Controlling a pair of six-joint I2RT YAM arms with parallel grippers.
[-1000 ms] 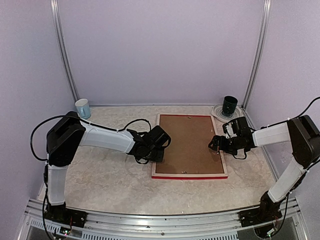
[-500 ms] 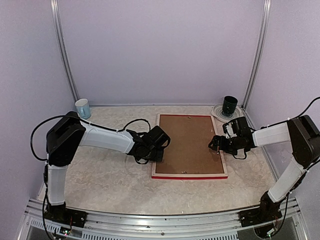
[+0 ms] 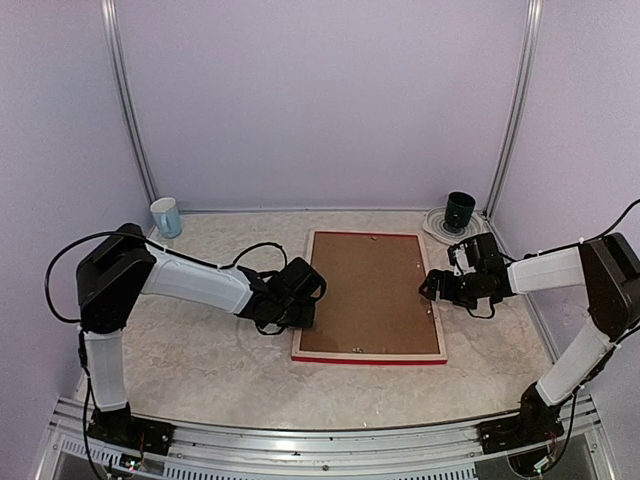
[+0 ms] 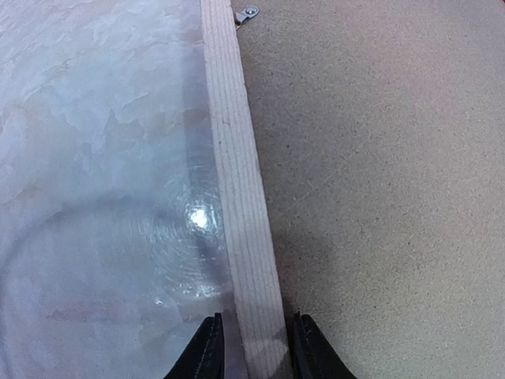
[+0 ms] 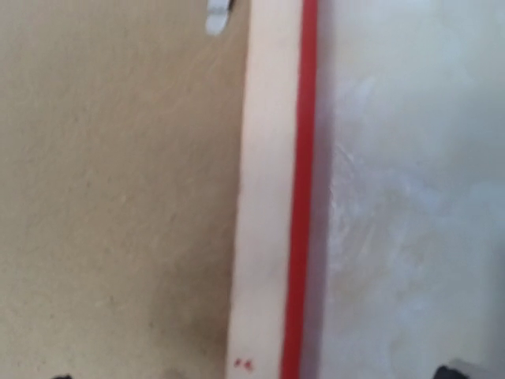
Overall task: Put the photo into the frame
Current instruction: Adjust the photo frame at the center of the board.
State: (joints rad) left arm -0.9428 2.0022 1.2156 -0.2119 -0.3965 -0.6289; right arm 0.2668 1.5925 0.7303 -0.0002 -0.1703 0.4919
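Observation:
The frame (image 3: 368, 357) lies face down in the middle of the table, pale wood back up, red edge showing along its near side. A brown backing board (image 3: 365, 290) fills it. The photo is hidden. My left gripper (image 3: 300, 305) is shut on the frame's left rail (image 4: 237, 158), one finger on each side (image 4: 252, 347). My right gripper (image 3: 435, 290) stands open over the right rail (image 5: 264, 197), its fingertips only just showing at the bottom corners of the right wrist view (image 5: 256, 375). Small metal clips (image 4: 246, 13) (image 5: 217, 16) sit on the board's edge.
A white and blue mug (image 3: 166, 216) stands at the back left corner. A dark green cup (image 3: 460, 211) sits on a white plate (image 3: 436, 224) at the back right, just behind my right arm. Purple walls close in three sides.
The frame has slid left and slightly toward the near edge, pulled by my left gripper. The right gripper has stayed about where it was, still open.

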